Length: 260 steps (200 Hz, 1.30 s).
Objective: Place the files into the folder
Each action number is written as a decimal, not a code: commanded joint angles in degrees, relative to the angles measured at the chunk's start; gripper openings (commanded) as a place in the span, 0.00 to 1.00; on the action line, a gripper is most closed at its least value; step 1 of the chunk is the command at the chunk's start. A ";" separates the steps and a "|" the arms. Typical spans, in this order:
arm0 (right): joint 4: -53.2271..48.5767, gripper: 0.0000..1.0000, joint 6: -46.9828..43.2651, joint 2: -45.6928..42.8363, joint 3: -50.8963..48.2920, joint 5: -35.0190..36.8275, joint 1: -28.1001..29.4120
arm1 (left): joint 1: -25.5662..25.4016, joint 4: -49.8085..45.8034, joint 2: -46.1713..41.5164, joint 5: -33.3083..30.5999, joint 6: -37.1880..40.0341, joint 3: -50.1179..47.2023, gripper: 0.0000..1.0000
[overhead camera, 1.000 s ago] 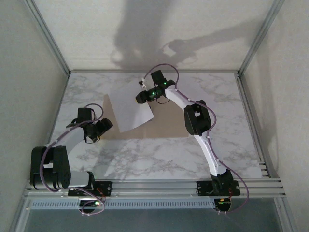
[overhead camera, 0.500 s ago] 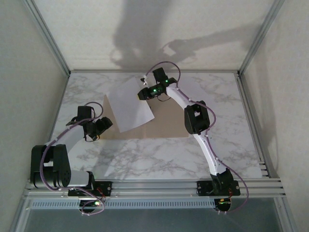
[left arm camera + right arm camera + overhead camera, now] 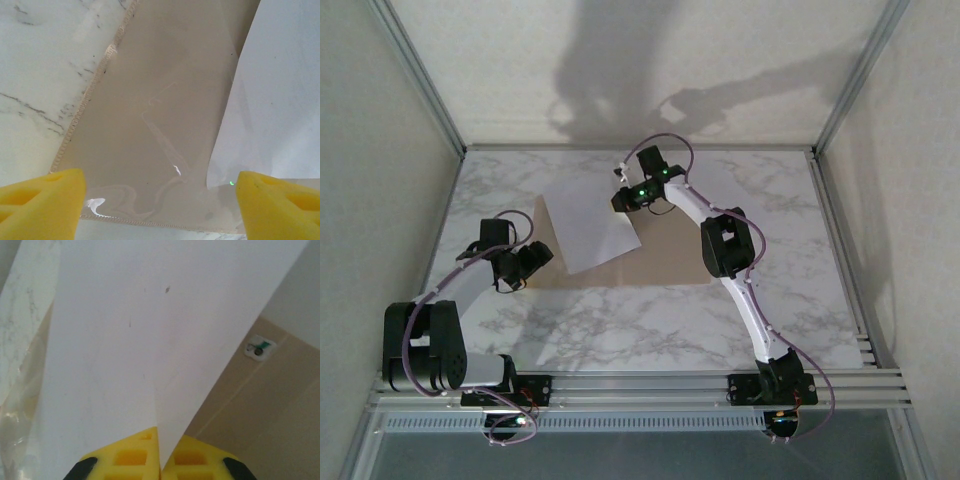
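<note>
Top external: sheet pinched, insert step in hand

L to R. The left gripper (image 3: pixel 527 263) hangs just beside the left edge of the folder (image 3: pixel 665 262), pads wide apart, nothing between them. Left wrist view has a glossy tan cover w/ stitched edge below the open fingers. The folder lies open mid-way across the marble table (image 3: pixel 790 220). The files (image 3: pixel 595 230), seen as a white sheet, rest across the folder's left half. Partway along the sheet's right edge the right gripper (image 3: pixel 623 196) is clamped. Right wrist view shows both yellow pads (image 3: pixel 125 457) pressed together on the sheet's edge, w/ the clip fastener (image 3: pixel 257 349) off to the right on the tan inner face.

Judgement: step = laying the sheet inside, approx. midway. Next move prob. needs the sheet squared to the spine, set flat, then let go. Risk: thin paper buckles.
</note>
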 commanded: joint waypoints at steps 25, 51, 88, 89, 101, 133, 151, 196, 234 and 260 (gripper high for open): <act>4.97 0.05 3.00 -7.79 -7.92 3.36 1.01 | 0.63 -1.00 -1.12 -0.03 1.32 0.85 0.78; 7.27 0.04 3.94 -10.23 -11.34 4.66 1.42 | 0.63 -0.81 -1.16 0.40 1.50 0.68 0.78; 6.78 0.04 3.13 -11.19 -11.77 5.57 1.51 | 0.67 -0.48 -1.17 0.84 1.68 0.51 0.79; 6.73 0.04 3.06 -11.22 -11.80 5.57 1.51 | 0.65 -0.45 -1.16 0.81 1.68 0.51 0.79; 6.69 0.04 2.84 -11.40 -11.97 5.57 1.57 | 0.63 -0.42 -1.17 0.93 1.68 0.42 0.79; 7.71 0.04 2.51 -12.75 -13.47 5.16 1.66 | 0.63 -0.36 -1.25 0.96 1.64 0.40 0.79; 8.59 0.04 2.63 -14.04 -14.75 5.41 1.60 | 0.63 -0.35 -1.18 1.07 1.69 0.34 0.79; 11.04 0.03 4.08 -17.50 -18.54 7.15 1.71 | 0.63 -0.41 -1.42 1.16 1.62 0.33 0.79; 13.89 0.03 3.90 -20.44 -23.29 6.97 2.42 | 0.63 -0.32 -1.41 1.30 1.68 0.24 0.79; 15.32 0.03 3.17 -21.72 -26.19 6.62 2.88 | 0.63 -0.15 -1.34 1.49 1.69 0.25 0.79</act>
